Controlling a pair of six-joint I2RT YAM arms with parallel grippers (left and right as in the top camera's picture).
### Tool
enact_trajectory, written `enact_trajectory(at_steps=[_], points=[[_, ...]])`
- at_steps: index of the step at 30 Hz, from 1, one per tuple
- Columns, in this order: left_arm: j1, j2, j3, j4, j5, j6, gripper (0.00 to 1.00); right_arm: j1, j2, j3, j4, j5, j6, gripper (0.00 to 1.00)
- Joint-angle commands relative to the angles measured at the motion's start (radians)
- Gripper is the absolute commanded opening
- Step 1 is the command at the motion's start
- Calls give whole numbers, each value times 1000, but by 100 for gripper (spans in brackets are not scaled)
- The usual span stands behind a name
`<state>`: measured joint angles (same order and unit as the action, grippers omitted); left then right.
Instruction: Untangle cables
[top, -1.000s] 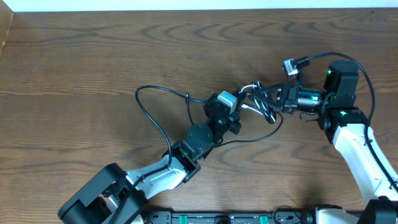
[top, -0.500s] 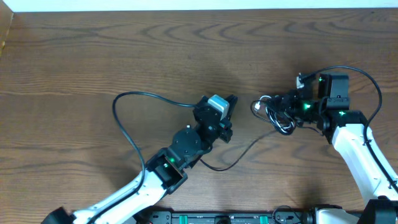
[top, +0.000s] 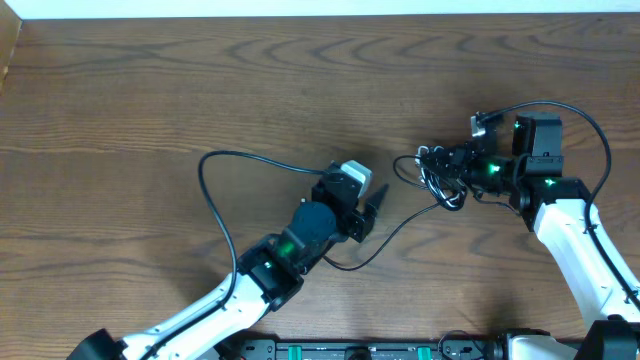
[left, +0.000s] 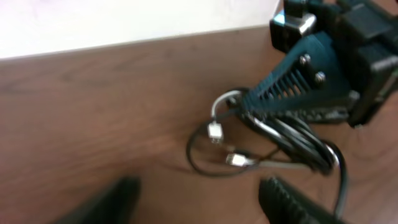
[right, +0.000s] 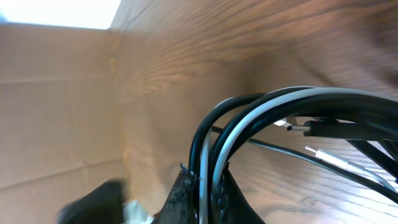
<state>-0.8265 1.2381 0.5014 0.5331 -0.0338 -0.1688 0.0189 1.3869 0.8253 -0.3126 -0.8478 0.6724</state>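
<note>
Overhead, nearest the tabletop's front edge, the left gripper (top: 370, 210) has its fingers spread wide with nothing between them. The left arm's own black cable (top: 262, 159) arches above the wood, looping out toward the left edge, and a black stretch runs from beneath that arm to the tangle. Farther back, toward the right edge, the right gripper (top: 452, 172) is pinched tight on the bundle of cables (top: 437, 185), black cords and one white, with small plug ends (left: 214, 132) sticking out.
</note>
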Motion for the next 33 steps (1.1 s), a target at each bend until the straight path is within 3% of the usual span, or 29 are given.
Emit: enact_trajectory(at_steps=[1,5,9,17,31,33], points=[[1,49,7,7,50,-153,77,2,-5,5,10,-128,11,1],[1,129,8,52,50,-341,77,2,-5,5,10,-158,11,1],[0,223,7,171,53,-388,77,2,-5,5,10,-177,34,1],[0,352,8,336,48,-528,56,3,-5,5,6,-187,38,1],[0,393,10,351,-35,-604,55,5,-5,5,5,-261,56,1],[0,393,10,356,-34,-604,49,11,-5,5,5,-271,58,1]])
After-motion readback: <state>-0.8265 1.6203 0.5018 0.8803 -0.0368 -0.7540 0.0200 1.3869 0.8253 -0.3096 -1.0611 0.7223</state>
